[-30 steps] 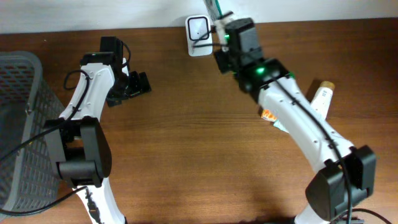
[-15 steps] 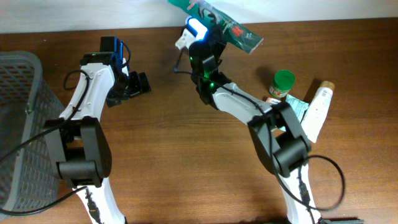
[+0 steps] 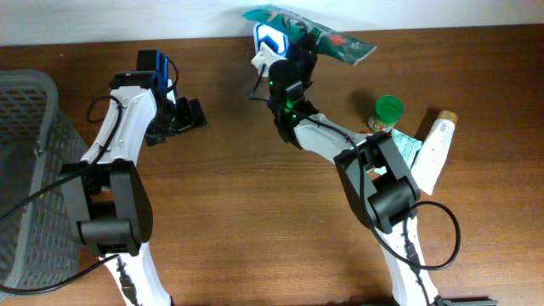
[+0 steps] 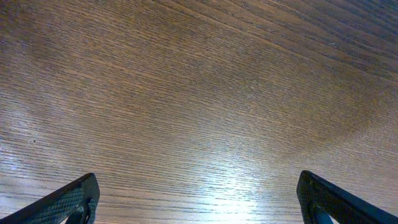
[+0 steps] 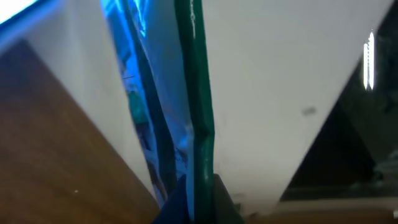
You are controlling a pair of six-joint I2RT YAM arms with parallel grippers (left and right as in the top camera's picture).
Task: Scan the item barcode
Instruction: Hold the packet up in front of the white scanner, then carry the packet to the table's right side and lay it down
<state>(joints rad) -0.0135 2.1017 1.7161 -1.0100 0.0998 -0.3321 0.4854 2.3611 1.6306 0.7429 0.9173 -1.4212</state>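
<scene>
Right gripper (image 3: pixel 299 53) clamped shut on the edge of a green packet (image 3: pixel 333 44), which is raised beside the lit scanner (image 3: pixel 267 38) at the worktop's (image 3: pixel 255 195) far edge. Left gripper (image 3: pixel 181 116) spread wide, empty. Risk: it's a thin pinch on limp film, so the packet may sag or twist and the barcode turn away from the scanner.

The left arm (image 3: pixel 119 127) rose from its base and reached forward along the left side, wrist turned inward, and its hand (image 3: pixel 187 116) pointed downward with the fingers (image 4: pixel 76 199) spread as wide as they went. The right arm (image 3: pixel 327 136) folded at the elbow and stretched forward and leftward to the far edge, where its hand (image 3: pixel 296 48) was clamped tightly closed.
</scene>
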